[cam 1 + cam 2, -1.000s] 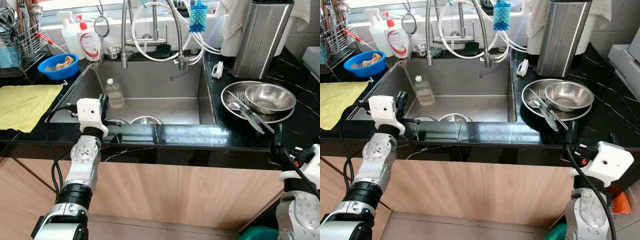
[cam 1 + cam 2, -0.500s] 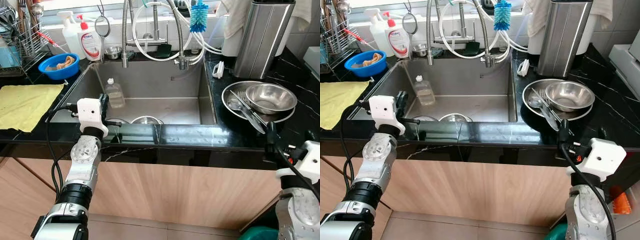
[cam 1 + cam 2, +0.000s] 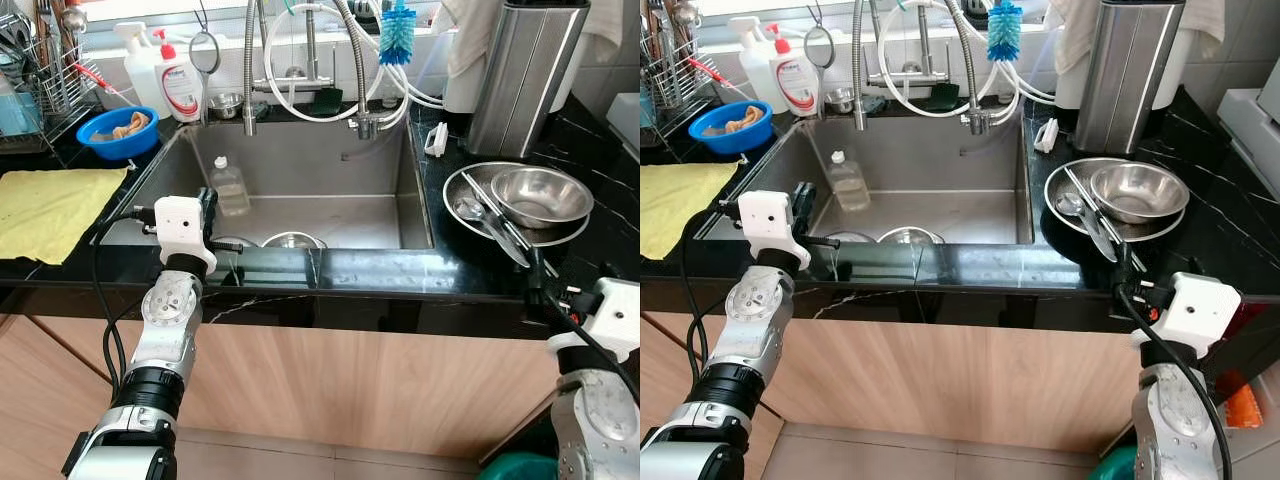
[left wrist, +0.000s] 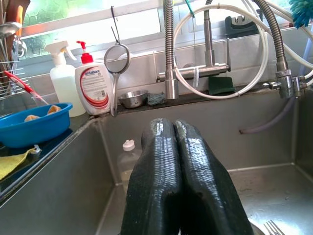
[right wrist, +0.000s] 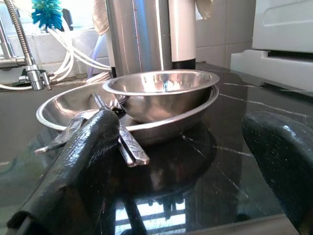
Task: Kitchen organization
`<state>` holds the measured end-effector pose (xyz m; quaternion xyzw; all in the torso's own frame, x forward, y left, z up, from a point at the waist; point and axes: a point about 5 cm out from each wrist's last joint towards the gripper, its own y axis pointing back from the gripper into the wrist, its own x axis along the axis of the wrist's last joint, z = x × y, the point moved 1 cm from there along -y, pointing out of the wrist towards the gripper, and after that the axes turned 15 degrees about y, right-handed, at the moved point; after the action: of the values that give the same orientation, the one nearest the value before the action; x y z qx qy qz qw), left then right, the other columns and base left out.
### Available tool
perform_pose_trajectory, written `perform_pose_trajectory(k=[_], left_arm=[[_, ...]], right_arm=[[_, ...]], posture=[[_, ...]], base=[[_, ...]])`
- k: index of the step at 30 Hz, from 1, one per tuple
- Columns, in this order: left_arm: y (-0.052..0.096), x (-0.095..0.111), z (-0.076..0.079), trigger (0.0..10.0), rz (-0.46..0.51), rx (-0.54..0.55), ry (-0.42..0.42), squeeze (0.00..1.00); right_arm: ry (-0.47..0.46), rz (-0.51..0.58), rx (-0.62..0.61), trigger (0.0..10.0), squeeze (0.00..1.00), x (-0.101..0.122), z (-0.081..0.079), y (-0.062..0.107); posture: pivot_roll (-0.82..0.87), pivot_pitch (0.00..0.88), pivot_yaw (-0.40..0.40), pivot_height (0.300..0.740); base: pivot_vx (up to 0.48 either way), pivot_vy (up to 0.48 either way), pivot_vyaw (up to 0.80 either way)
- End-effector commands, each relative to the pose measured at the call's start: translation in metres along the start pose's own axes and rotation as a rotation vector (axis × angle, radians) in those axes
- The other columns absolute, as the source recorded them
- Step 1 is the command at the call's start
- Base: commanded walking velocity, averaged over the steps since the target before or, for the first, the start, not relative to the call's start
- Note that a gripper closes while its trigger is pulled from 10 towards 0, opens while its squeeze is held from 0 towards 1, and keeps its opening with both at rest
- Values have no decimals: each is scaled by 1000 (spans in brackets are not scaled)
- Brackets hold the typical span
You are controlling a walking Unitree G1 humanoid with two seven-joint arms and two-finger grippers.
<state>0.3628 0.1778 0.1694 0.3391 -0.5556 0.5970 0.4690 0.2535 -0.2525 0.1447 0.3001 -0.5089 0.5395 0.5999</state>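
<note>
countertop (image 3: 380, 270): we see glossy black with thin white veins
cloth (image 3: 45, 210): we see plain yellow
basin (image 3: 115, 133): bright blue
brush (image 3: 397, 32): blue bristles
soap bottle (image 3: 179, 85): white, red pump and label
bowl (image 3: 540, 195): shiny silver
cabinet front (image 3: 350, 385): pale wood grain

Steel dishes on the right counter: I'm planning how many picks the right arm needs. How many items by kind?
Plate: 1
Bowl: 1
Spoon: 1
Fork: 1
Other utensils: overlapping handles, count unclear
Total: 4 that can be told apart, at least
</note>
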Motion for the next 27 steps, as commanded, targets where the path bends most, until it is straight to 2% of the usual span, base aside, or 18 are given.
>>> perform_pose_trajectory(k=[1, 6, 8, 9, 10, 27], left_arm=[[-2, 5, -2, 10000, 8, 2, -17, 0], [-2, 5, -2, 10000, 9, 4, -17, 0], [-2, 5, -2, 10000, 9, 4, -17, 0], [-2, 5, -2, 10000, 9, 4, -17, 0], [-2, 5, -2, 10000, 9, 4, -17, 0], [-2, 4, -1, 10000, 8, 13, -11, 0]], right_arm=[[-6, -2, 12, 10000, 0, 0, -2, -2], [1, 6, 12, 10000, 0, 1, 0, -4], [-3, 9, 22, 6745, 0, 1, -2, -5], [-3, 9, 23, 6745, 0, 1, -2, -5], [0, 12, 30, 0, 0, 2, -3, -6], [23, -1, 85, 0, 0, 0, -11, -10]], posture=[[-76, 0, 102, 740], [-76, 0, 101, 740], [-75, 0, 99, 740], [-75, 0, 99, 740], [-73, 0, 98, 740], [-74, 0, 88, 740]], base=[[0, 0, 0], [0, 0, 0], [0, 0, 0], [0, 0, 0], [0, 0, 0], [0, 0, 0]])
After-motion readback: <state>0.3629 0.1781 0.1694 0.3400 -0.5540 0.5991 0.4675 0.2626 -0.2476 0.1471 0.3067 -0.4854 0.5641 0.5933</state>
